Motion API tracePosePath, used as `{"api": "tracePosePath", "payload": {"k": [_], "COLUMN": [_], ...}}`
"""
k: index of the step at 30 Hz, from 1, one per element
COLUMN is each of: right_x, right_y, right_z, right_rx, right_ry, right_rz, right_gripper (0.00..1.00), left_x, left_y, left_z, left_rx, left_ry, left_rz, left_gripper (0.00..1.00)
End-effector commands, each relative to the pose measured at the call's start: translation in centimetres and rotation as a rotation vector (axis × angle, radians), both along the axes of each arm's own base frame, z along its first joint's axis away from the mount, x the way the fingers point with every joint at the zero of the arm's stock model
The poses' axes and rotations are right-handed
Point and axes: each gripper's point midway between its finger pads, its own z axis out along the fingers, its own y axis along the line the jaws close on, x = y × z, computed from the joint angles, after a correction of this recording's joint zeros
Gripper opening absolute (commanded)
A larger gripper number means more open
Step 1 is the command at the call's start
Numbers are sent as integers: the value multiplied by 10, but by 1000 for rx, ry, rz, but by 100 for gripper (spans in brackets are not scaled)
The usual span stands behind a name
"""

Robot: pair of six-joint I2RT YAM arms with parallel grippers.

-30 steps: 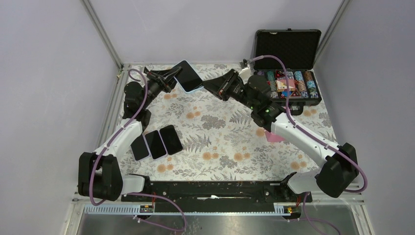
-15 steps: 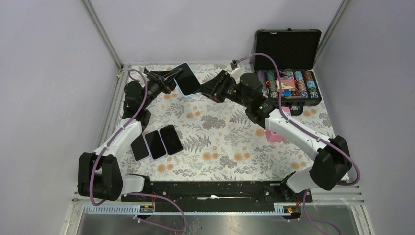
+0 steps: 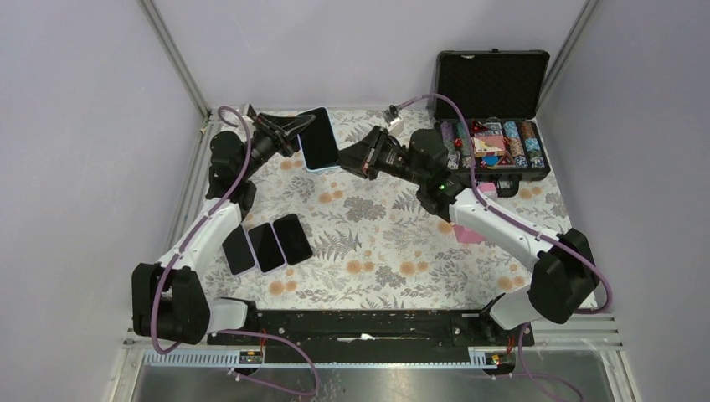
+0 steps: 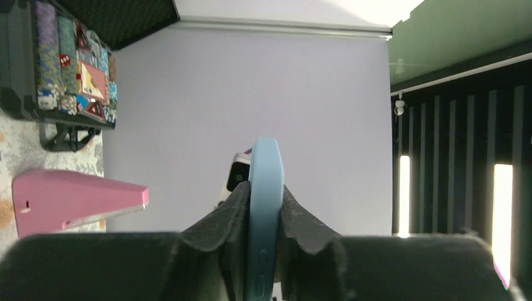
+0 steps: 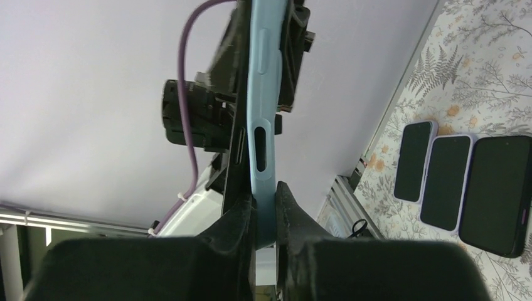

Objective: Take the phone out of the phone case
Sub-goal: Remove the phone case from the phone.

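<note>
While the left gripper [image 3: 293, 128] and the right gripper [image 3: 345, 159] each had jaws clamped on the blue phone case [image 4: 265, 175], it hung above the counter's [image 3: 393, 243] far edge, phone [image 3: 318, 138] inside. Separation was probably starting; next, one side must peel the rim. Open room lay toward the centre.

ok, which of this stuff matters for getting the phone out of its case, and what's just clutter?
Job: phone in its blue case, left gripper, right gripper, both clamped on the case.
Lying about: three phones, pink case, open chip case.
</note>
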Motion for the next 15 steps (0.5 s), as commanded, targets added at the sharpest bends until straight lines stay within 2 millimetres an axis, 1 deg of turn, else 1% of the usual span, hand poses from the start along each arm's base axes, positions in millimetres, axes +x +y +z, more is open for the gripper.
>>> {"api": "tracePosePath", "payload": {"k": [1,3,6,8,9,13,15], "right_x": [-11,-10,-12,-14,-14,-12,-10], "right_y": [0,-5,-11,-16,-20,-33,-42], "right_z": [4,11,23,29,31,40,39], "right_rx": [29,68,120,141,151,176,165], "right_ry": [-43,-38,-34,-42,-43,-52,-49], "right_rz": [38,34,53,58,50,57,57], "right_gripper": [0,0,0,0,0,0,0], "left_x": [-51,-54,-56,-56,-56,-55,-54], "left_y": [-24,-26,-28,-28,-28,-26,-19], "left_z": [53,51,49,48,47,37,33], "left_rx": [65,97,135,153,163,210,219], "left_ry": [-222,-240,-273,-295,-308,-326,-332], "left_rz": [-159,-175,-191,-193,-192,-236,-257], "left_gripper": [28,46,60,65,65,65,64]}}
